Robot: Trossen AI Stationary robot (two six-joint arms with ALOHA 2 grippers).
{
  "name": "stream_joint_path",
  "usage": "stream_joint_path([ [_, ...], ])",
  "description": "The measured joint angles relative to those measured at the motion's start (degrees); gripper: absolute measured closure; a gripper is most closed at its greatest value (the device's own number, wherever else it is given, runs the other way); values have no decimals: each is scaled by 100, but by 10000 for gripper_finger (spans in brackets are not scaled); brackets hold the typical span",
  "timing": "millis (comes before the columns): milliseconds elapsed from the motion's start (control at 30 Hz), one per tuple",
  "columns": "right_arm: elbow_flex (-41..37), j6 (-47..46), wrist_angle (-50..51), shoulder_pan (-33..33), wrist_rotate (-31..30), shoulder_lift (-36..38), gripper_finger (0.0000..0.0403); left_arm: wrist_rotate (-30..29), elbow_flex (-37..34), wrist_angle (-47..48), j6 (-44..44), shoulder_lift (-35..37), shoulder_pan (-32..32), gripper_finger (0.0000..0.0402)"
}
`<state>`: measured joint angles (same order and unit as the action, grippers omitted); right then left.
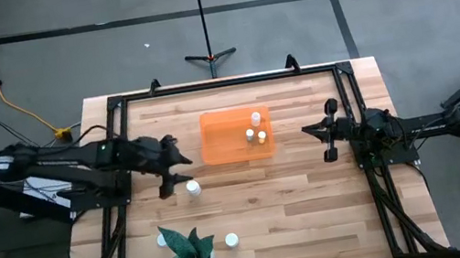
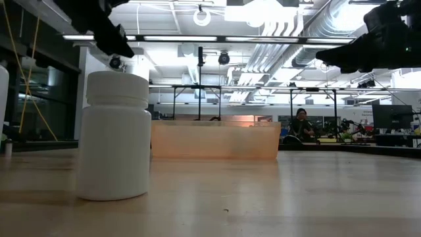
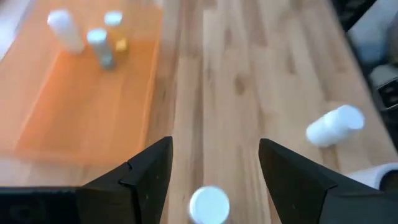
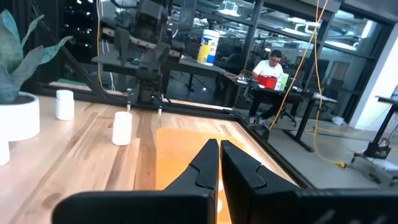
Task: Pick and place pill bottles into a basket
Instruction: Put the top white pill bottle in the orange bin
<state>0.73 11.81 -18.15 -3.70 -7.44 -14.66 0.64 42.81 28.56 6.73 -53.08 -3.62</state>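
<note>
The basket (image 1: 233, 136) sits on the counter (image 1: 317, 208) and serves as the landmark. Three pill bottles (image 1: 256, 130) stand inside it, at the end nearer the right arm. The left pincer (image 1: 168, 173) hovers just off the basket's near-left corner, fingers spread wide and empty, directly above an upright bottle (image 1: 193, 188) that stands on the counter a little nearer the camera side than the basket. Two more bottles (image 1: 231, 239) stand farther from the basket, flanking the potted plant (image 1: 185, 256); both seem upright, though the view is soft. The right pincer (image 1: 323, 140) waits beside the basket's opposite end, fingers pressed nearly together, holding nothing.
</note>
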Motion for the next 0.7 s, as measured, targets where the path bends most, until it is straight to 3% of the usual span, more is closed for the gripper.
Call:
stream_joint_path([
  [100,0,165,-3,0,0,0,398,-383,772,929,346,-542,-154,131],
  [267,2,239,-75,0,-22,0,398,-425,1524,1847,1196,-1338,-337,131],
  [433,4,241,-96,0,-230,0,400,-283,1617,2366,1726,-1977,-517,131],
  [700,4,372,-117,-1,-417,1,396,-170,1619,2367,1833,-2548,-513,131],
])
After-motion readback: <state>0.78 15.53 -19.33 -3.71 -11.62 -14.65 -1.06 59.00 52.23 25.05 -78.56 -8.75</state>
